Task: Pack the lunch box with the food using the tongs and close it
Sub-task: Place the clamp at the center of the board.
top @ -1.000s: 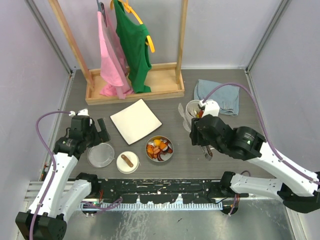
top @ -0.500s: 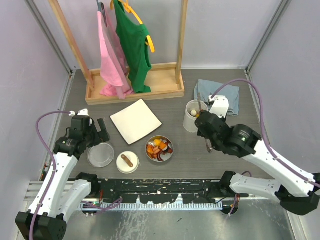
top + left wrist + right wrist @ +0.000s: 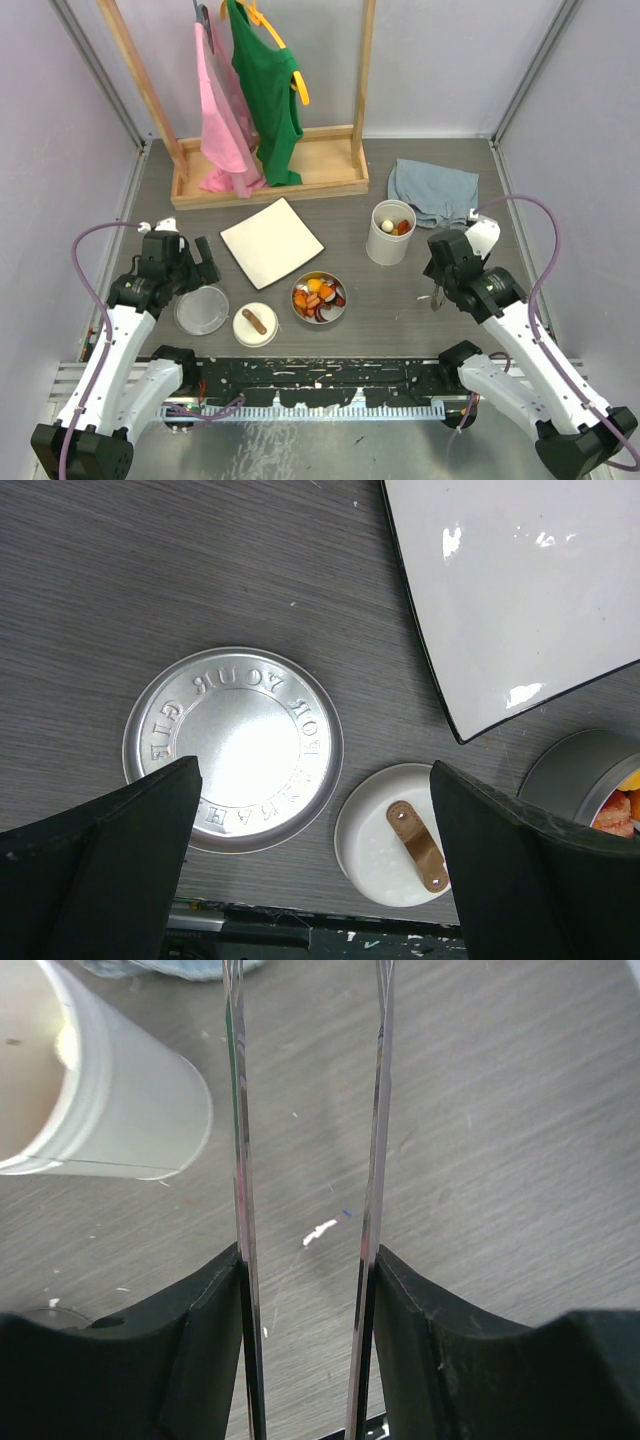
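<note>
Now the right gripper, clamped on the tongs at five o'clock of the tall cup, may drop them if its squeeze slackens, while the left gripper gapes above the disc lid.

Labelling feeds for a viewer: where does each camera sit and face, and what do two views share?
Top external: above and behind, looking down on the grey table; left arm and right arm show.
Left wrist: on the left gripper, facing down at the flat round steel lid; open black fingers show.
Right wrist: on the right gripper, facing along the slim silver metal tongs it clamps; black fingers show.
Shared: top and left wrist both show the lid.
</note>
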